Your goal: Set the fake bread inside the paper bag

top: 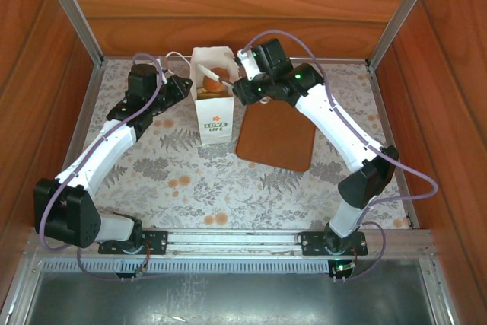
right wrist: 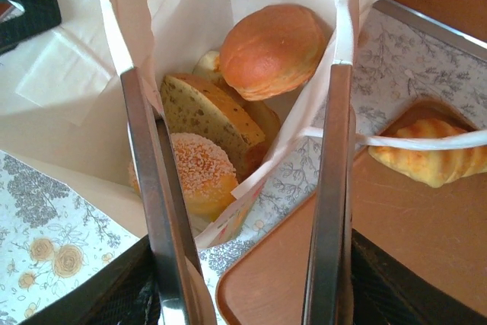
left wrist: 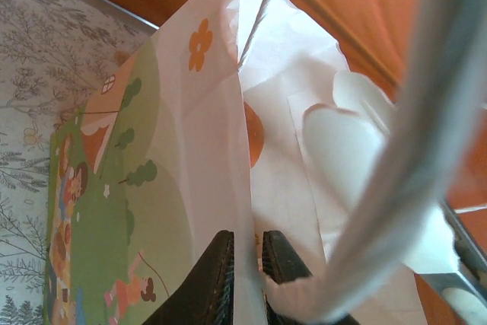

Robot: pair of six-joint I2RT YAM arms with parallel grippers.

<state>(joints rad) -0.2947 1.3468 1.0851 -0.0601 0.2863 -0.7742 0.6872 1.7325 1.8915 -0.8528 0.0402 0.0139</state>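
Two sets of jaws meet at the paper bag (top: 213, 108), upright on the table (top: 183, 180). The left jaws are narrow, opening around the bag's side wall. The right jaws stand apart over its mouth, holding metal tongs. Inside lies fake bread (right wrist: 272, 51); one croissant (right wrist: 434, 159) rests on the brown board (top: 278, 142) just beside.

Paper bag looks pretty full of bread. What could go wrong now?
1. A cord handle runs right against a finger of the open right tool over the paper bag; pulling back might snag it and tip the bag.
2. The round bun sits high in the bag and could roll out.
3. The croissant on the brown board might not fit.
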